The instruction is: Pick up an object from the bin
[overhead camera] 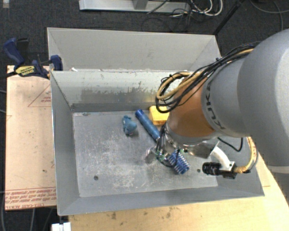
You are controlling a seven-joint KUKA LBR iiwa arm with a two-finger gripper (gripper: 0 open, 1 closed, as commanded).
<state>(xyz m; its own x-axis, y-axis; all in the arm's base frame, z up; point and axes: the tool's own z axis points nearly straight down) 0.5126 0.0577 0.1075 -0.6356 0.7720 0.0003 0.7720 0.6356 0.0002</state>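
My gripper is down near the bin floor, right of the middle, under the orange wrist cover. A blue ribbed piece lies right against it on its right side. A long blue pen-like stick runs diagonally from above the gripper toward the back wall. A small blue lump rests to the left of the stick. A yellow block sits behind the stick, partly hidden by the wrist.
A black cylindrical item and a white piece are mounted on my wrist, above the bin's front right corner. The arm covers the right side of the bin. The bin's left half shows bare scuffed metal.
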